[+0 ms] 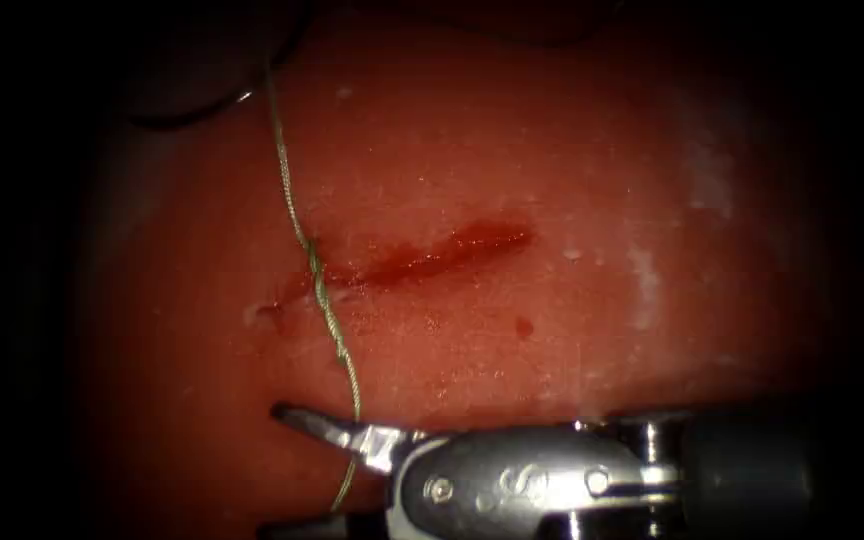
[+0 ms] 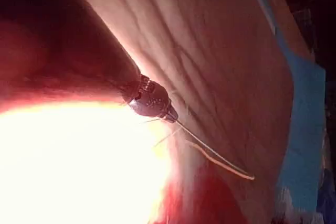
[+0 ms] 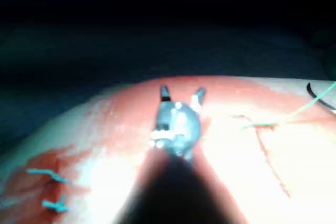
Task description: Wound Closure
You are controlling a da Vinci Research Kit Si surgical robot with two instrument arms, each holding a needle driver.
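Green thread (image 1: 317, 280) crosses the cut (image 1: 422, 260) at its nine-o'clock end, running toward six o'clock past my right tool (image 1: 302, 470), its jaws spread and empty; I judge any grip should avoid the tissue (image 1: 552, 340).

Glossy metal gripper (image 1: 317, 475); wet-shiny tissue (image 1: 552, 330)
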